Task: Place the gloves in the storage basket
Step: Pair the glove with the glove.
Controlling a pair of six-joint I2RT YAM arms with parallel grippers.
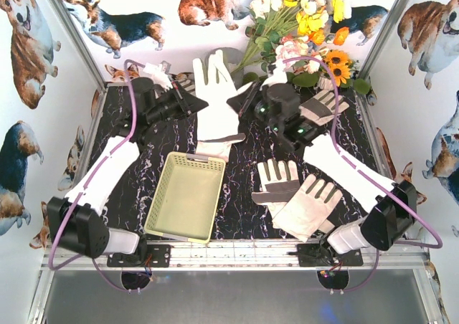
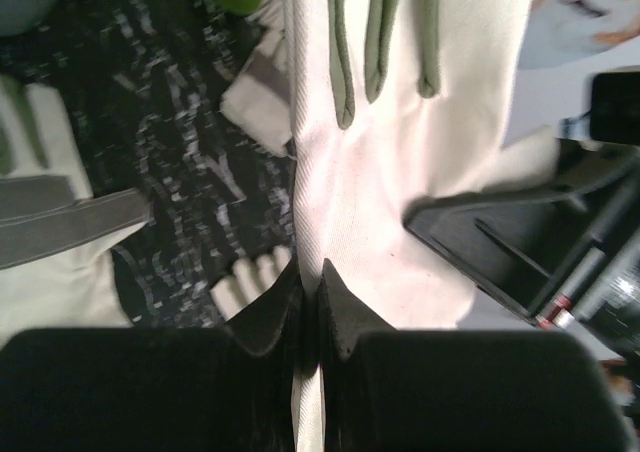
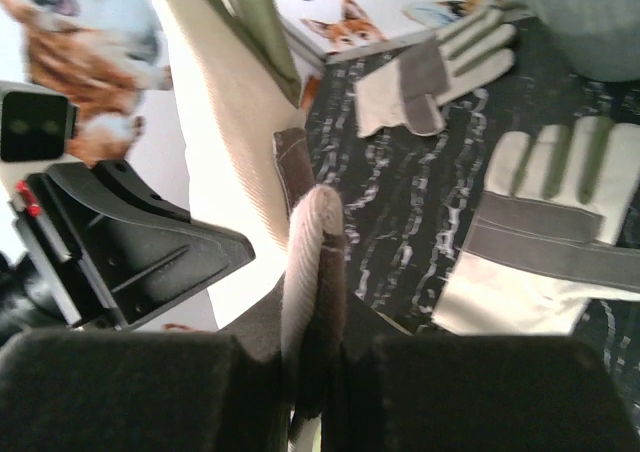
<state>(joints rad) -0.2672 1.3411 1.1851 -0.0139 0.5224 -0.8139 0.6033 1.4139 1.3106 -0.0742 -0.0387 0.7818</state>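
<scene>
A cream-white glove (image 1: 214, 87) hangs stretched between both grippers at the middle back, above another glove whose striped cuff lies near the far rim of the pale yellow-green storage basket (image 1: 161, 198). My left gripper (image 1: 204, 107) is shut on the glove's left edge; in the left wrist view the cloth (image 2: 400, 172) is pinched between the jaws of that gripper (image 2: 311, 272). My right gripper (image 1: 240, 99) is shut on its right side, where a folded grey-and-white part (image 3: 305, 242) sits in that gripper (image 3: 318, 307). The basket holds nothing.
Two gloves (image 1: 295, 193) lie overlapped at the front right, one (image 1: 324, 106) at the back right, one (image 1: 159, 73) at the back left. A bunch of flowers (image 1: 305, 23) stands behind. The grey bucket (image 3: 590, 22) shows in the right wrist view.
</scene>
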